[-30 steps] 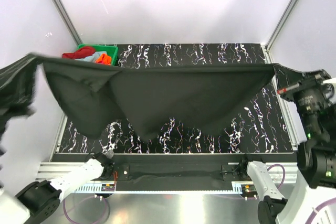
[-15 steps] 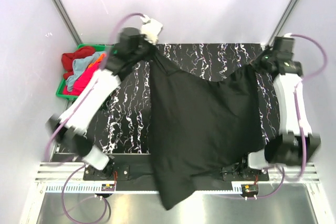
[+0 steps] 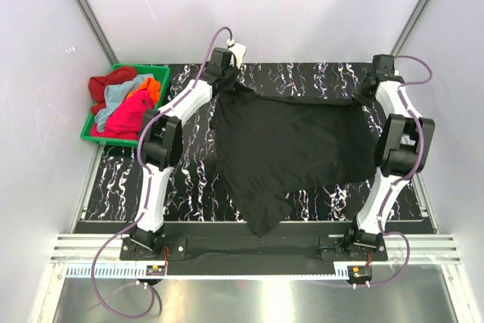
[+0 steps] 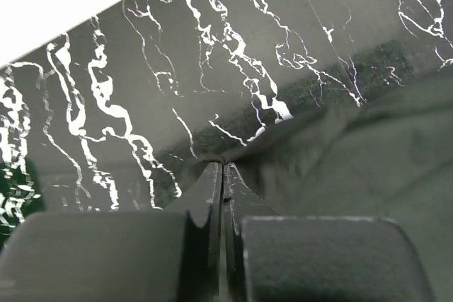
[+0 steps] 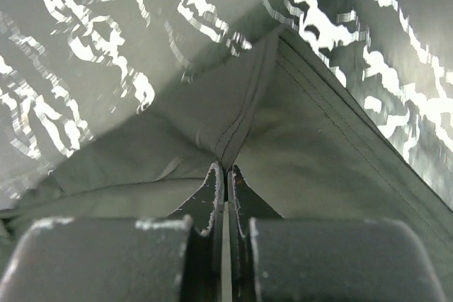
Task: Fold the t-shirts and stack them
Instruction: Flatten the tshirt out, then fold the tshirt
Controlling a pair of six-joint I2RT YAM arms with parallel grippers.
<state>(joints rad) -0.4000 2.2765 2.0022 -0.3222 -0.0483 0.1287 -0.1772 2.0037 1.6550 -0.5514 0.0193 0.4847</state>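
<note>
Green bin (image 3: 144, 68) of red, blue, orange, pink t-shirts (image 3: 125, 107); left and right jaws tight on black t-shirt (image 3: 291, 145).

T-shirt (image 3: 295, 141) spread on table (image 3: 189, 179) centre, bin (image 3: 155, 70) holding t-shirts (image 3: 125, 107) far left

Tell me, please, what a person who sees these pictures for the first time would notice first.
The big black t-shirt spread over the middle of the dark marbled table catches the eye first. The left arm and the right arm each pinch one of its far corners in shut jaws. At the far left corner, a green bin holds a heap of bright shirts.
</note>
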